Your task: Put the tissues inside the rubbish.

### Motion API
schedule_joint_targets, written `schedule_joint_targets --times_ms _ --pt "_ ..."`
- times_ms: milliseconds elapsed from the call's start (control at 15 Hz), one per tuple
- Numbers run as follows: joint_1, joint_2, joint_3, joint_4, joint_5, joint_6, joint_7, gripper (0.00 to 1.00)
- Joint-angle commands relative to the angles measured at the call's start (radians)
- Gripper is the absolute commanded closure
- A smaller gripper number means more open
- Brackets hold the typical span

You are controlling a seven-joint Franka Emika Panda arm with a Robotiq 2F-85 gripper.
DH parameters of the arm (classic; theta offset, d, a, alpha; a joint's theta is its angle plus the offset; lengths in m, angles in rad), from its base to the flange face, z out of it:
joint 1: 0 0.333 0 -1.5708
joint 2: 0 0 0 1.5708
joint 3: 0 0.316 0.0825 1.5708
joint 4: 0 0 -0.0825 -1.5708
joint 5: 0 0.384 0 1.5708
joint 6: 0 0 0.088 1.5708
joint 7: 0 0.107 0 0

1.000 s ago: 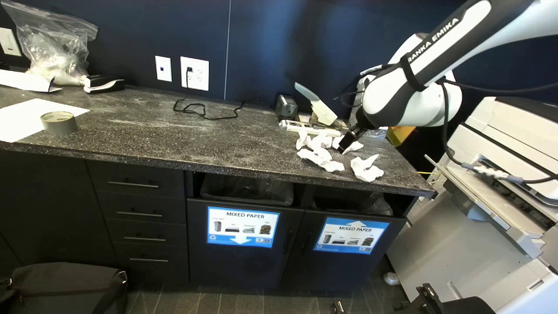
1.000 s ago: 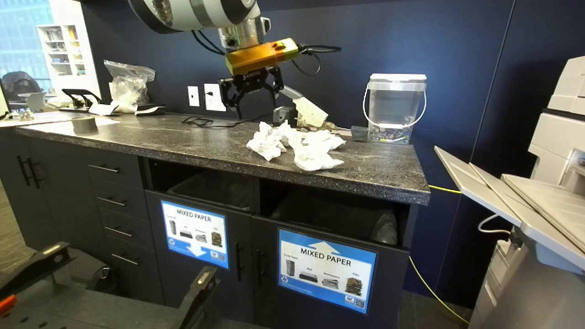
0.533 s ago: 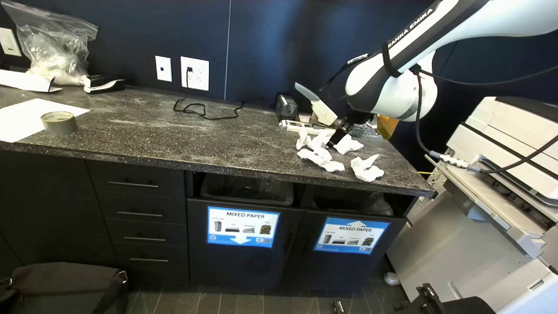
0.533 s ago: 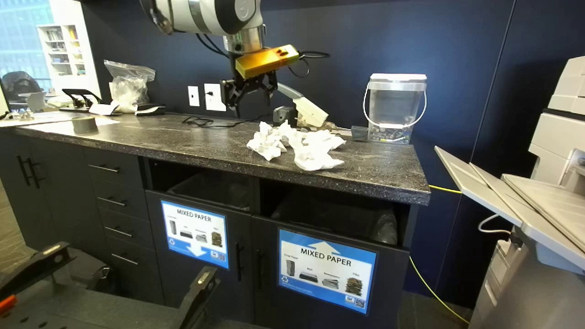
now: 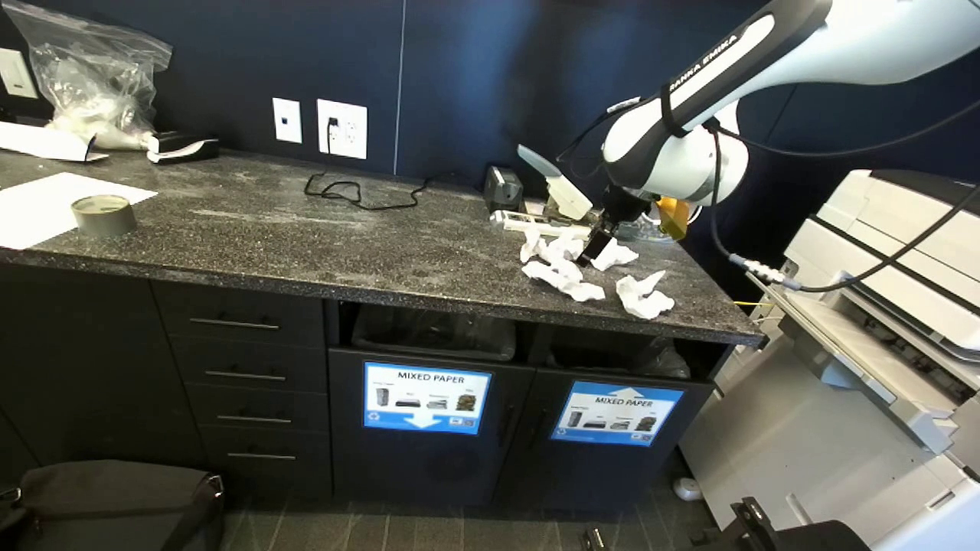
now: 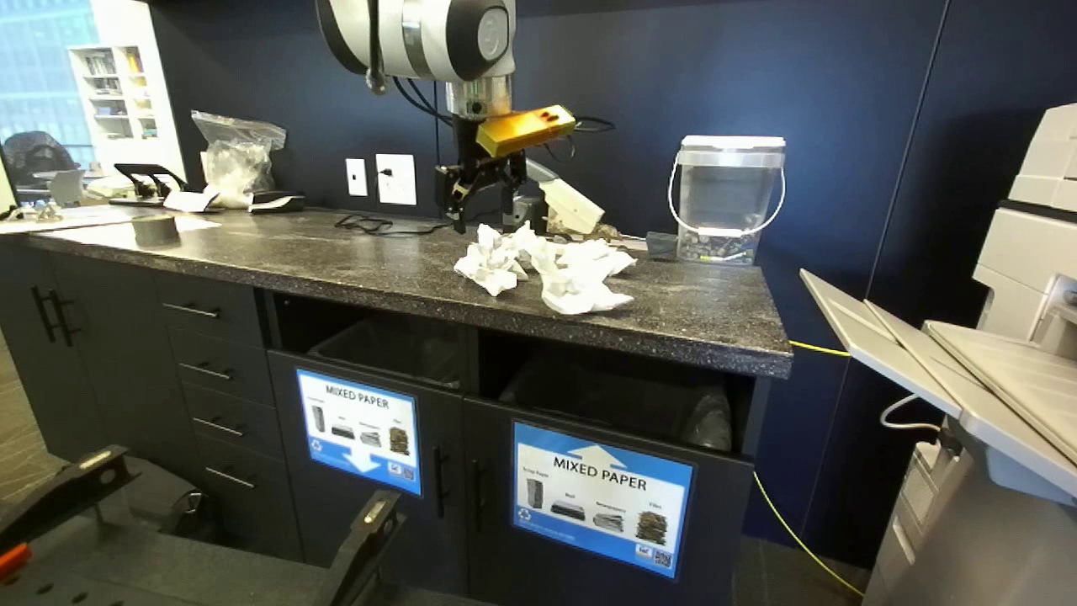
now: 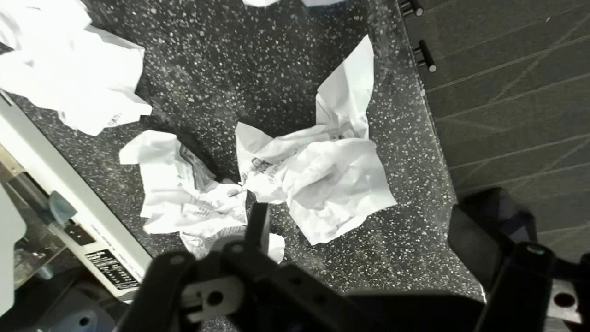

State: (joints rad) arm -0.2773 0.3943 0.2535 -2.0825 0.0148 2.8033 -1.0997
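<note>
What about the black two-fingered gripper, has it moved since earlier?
Yes: in an exterior view, the gripper shifted down and right relative to the white rectangular wall outlet.

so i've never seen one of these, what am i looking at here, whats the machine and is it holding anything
The machine is a robot arm, white and black, ending in two dark fingers. Two pictures come from cameras standing apart from the robot; the close-up comes from a camera on its wrist, looking past the fingers. Crumpled white tissues lie on the dark counter near the fingers. Farther along are a paper sheet and a roll of tape; a clear bucket stands near the opposite end. Underneath, openings show bins. Nothing is held: the fingers are spread apart.
</note>
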Motion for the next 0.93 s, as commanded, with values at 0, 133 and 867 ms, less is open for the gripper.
schedule_joint_targets --times_ms 0,133,867 --pt "0.029 0.070 -0.015 0.112 0.004 -0.084 -0.053 0.00" --pt "0.053 0.096 -0.036 0.147 -0.006 -0.126 -0.041 0.00" --pt "0.178 0.210 -0.174 0.277 -0.099 -0.222 0.128 0.00"
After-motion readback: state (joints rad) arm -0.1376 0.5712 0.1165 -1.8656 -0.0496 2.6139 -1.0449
